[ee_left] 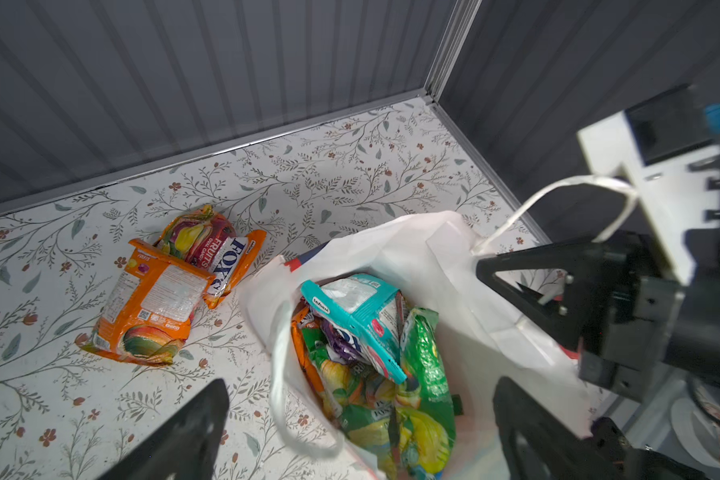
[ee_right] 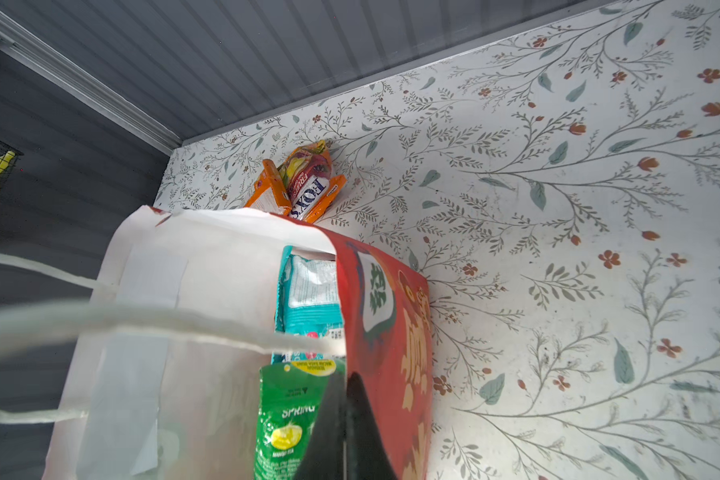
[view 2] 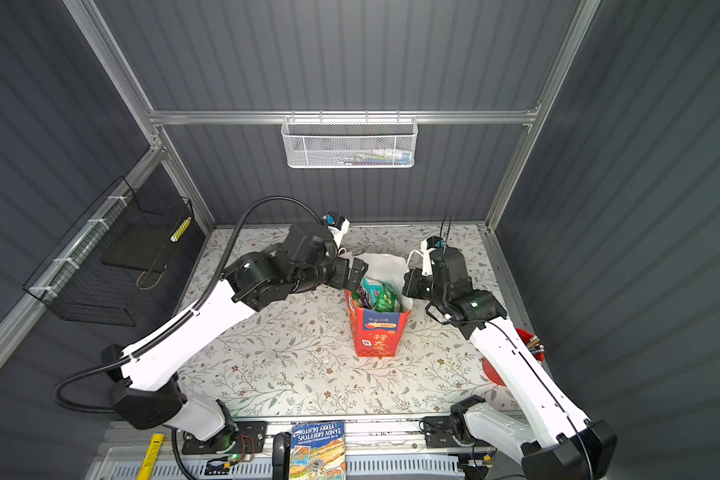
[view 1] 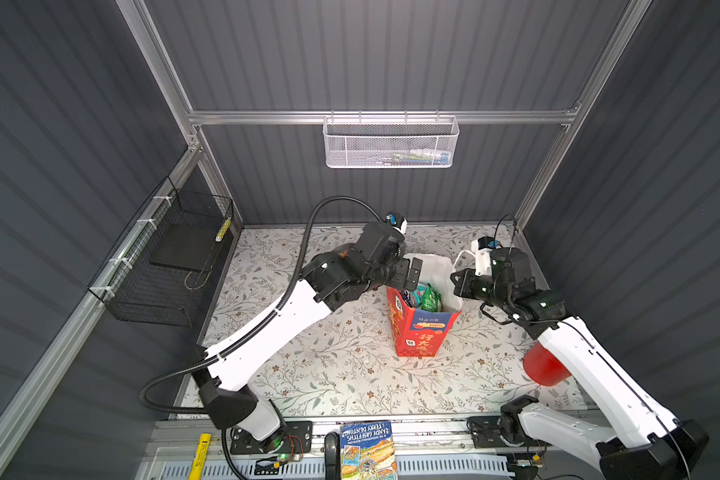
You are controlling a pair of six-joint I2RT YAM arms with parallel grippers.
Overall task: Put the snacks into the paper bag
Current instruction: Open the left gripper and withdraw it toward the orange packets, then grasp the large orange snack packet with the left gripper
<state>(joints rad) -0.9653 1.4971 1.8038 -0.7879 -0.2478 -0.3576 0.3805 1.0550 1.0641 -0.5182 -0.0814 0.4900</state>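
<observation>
We see a gold-lettered red paper bag (view 1: 420,345) lined white, a teal crinkly packet (ee_left: 362,320), an orange crinkly packet (ee_left: 154,307), and a leaf-patterned white worktop (view 1: 329,374).

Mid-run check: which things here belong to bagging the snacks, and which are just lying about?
Job: paper bag, pinched by the shut right gripper; teal packet and green packet inside it; two orange packets on the table outside it; open left gripper above the bag.
Lying about: red cup; book; white mesh basket; black wire basket; yellow marker.

Top views: high overhead, facing down, far from paper bag (view 1: 418,336). Wrist views: close at its rim, opposite sides, sharing its inside.
</observation>
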